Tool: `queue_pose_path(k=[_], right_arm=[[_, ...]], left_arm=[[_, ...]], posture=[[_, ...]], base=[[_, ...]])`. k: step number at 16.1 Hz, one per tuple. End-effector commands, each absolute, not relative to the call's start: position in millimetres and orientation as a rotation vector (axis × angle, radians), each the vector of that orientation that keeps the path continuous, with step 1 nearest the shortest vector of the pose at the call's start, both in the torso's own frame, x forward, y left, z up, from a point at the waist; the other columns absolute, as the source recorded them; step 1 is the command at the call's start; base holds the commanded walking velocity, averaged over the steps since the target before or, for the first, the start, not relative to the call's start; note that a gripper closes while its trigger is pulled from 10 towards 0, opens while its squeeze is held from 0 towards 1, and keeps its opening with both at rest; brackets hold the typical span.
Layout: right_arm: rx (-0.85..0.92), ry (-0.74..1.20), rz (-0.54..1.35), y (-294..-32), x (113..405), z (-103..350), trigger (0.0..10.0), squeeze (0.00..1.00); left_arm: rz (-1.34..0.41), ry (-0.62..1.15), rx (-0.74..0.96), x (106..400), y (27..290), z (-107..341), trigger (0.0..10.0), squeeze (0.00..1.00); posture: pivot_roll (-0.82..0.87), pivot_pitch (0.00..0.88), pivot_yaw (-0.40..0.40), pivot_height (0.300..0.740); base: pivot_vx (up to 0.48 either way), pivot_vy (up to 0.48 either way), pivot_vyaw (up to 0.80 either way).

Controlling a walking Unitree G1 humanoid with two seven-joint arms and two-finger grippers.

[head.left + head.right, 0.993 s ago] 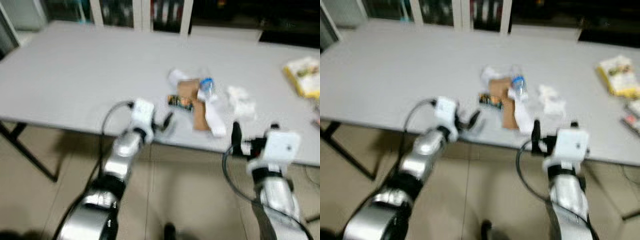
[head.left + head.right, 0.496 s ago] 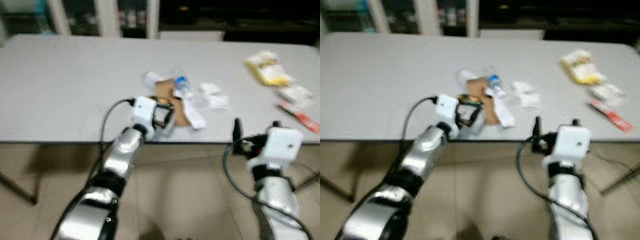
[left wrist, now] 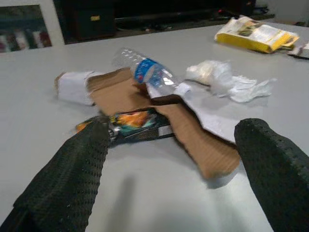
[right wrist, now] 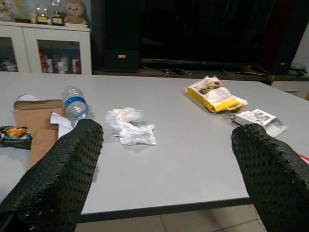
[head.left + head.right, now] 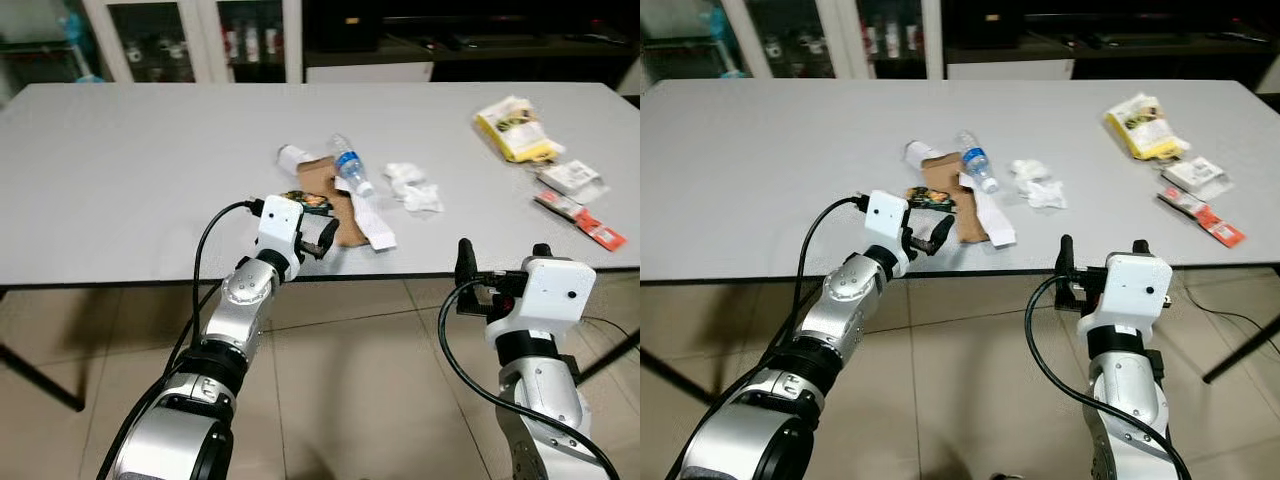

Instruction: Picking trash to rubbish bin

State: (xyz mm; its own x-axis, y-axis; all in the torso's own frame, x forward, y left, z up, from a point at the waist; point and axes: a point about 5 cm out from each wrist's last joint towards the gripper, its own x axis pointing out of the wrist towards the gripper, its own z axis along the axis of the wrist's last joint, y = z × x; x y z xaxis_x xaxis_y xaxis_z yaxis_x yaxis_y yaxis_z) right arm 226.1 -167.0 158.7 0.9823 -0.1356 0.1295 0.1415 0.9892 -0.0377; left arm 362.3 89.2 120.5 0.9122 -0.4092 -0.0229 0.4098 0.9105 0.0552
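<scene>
A long grey table (image 5: 120, 180) stands across the scene, with dark glass cabinets (image 5: 190, 40) behind its far edge.

The left gripper (image 5: 312, 228) is over the near edge of the table, a little left of the middle. Its two black fingers (image 3: 67, 179) are spread apart and hold nothing. Just beyond them lies the trash pile. Nearest to the gripper is a dark snack wrapper (image 3: 137, 123) with orange print, flat on the table. A brown cardboard piece (image 5: 335, 200) lies against it and reaches toward the near edge. On the far left side of the cardboard is a small white paper roll (image 5: 293, 157). A clear plastic bottle (image 5: 349, 167) with a blue label lies on its side across the cardboard. A white paper strip (image 5: 376, 227) lies along the right side of the cardboard.

To the right of the pile, apart from it, is a crumpled white tissue (image 5: 412, 187).

The right gripper (image 5: 500, 270) is in front of the near edge of the table, higher than the tabletop, right of the pile. Its fingers (image 4: 63, 169) are also wide apart and empty.

Far to the right, a yellow snack bag (image 5: 514, 130) lies on the table. Nearer than it are a small white packet (image 5: 570, 177) and a red wrapper (image 5: 585, 216).
</scene>
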Motion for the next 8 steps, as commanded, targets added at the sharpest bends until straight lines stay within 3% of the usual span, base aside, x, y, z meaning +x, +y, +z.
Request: queue_pose_path(k=[1, 8], right_arm=[[-0.055, -0.134, -0.152, -168.5, 224.7, 159.8, 10.0, 0.00], [-0.056, -0.136, -0.156, -167.7, 225.7, 159.5, 10.0, 0.00]], left_arm=[[-0.423, 0.008, 0.069, 365.4, 88.5, 124.8, 10.0, 0.00], [-0.425, 0.018, 0.078, 365.1, 87.4, 122.8, 10.0, 0.00]], posture=[[0.02, 0.063, 0.008, 0.740], [0.03, 0.063, 0.012, 0.740]], base=[[0.000, 0.315, 0.00], [0.000, 0.334, 0.00]])
